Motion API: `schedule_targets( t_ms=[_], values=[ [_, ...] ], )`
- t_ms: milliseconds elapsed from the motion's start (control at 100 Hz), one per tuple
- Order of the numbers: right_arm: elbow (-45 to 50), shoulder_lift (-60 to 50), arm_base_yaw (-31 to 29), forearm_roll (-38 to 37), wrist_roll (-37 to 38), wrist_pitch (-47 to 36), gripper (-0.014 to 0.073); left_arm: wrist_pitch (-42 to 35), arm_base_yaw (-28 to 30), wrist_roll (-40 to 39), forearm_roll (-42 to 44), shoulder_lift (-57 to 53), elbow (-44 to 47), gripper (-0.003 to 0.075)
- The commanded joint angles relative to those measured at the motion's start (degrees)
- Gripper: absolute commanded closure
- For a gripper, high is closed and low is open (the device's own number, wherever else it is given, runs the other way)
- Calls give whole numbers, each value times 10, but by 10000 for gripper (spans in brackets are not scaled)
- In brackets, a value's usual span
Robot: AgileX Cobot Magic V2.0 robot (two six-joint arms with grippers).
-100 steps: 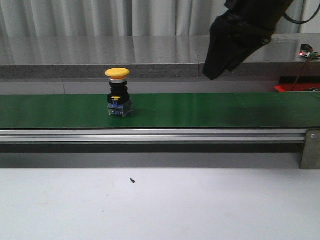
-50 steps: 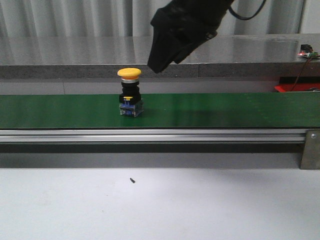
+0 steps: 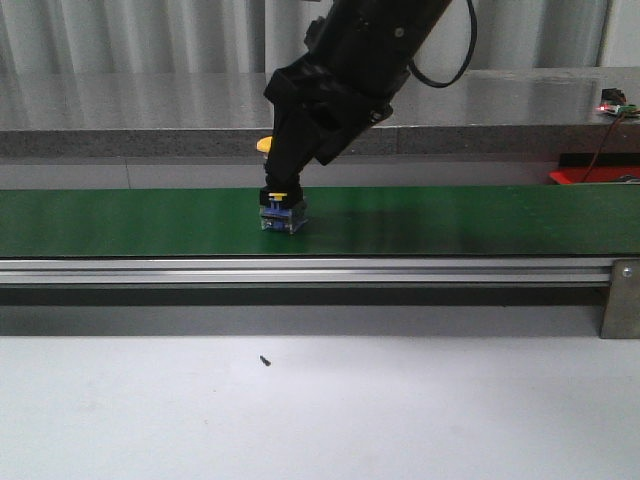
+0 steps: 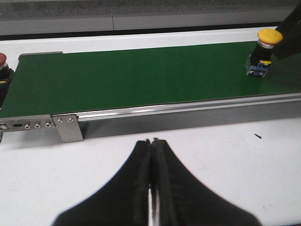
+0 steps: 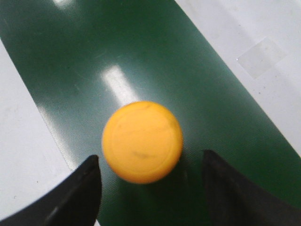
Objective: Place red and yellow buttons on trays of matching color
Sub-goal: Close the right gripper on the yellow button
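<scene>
1. Nearest you is the pale grey bench (image 3: 320,410), bare but for a small dark speck (image 3: 264,360). Your left pincer (image 4: 151,188) hangs over it with its black fingers pressed together and nothing between them.

2. Next comes the silver aluminium rail (image 3: 300,270) edging the green conveyor belt (image 3: 480,220).

3. On that belt stands your target, the yellow mushroom-capped push button on a black and blue switch body (image 3: 282,210), upright, left of the belt's middle in the front view.

4. Judge it a light, rigid plastic part, top-heavy on a narrow base, so a sideways nudge could tip it. The domed cap looks smooth and may slip; take hold under the cap, on the black neck or squarer body.

5. Your right pincer (image 5: 148,188) is spread wide, one finger on each side of the yellow cap, touching neither as far as the wrist view shows. It holds nothing yet.

6. At the belt's far end in the left wrist view, a red-capped button (image 4: 3,63) is partly cut off at the frame edge. A red tray is partly in view behind the belt at the front view's right edge.
</scene>
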Motion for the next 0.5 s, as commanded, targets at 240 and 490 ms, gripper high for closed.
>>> schedule_targets(
  t_ms=[240, 490],
  values=[
    [-21, -8, 1, 31, -4, -38, 128, -40, -5, -2, -12, 7, -15, 740],
    [-21, -8, 0, 31, -4, -48, 344, -40, -5, -2, -12, 7, -15, 740]
  ],
)
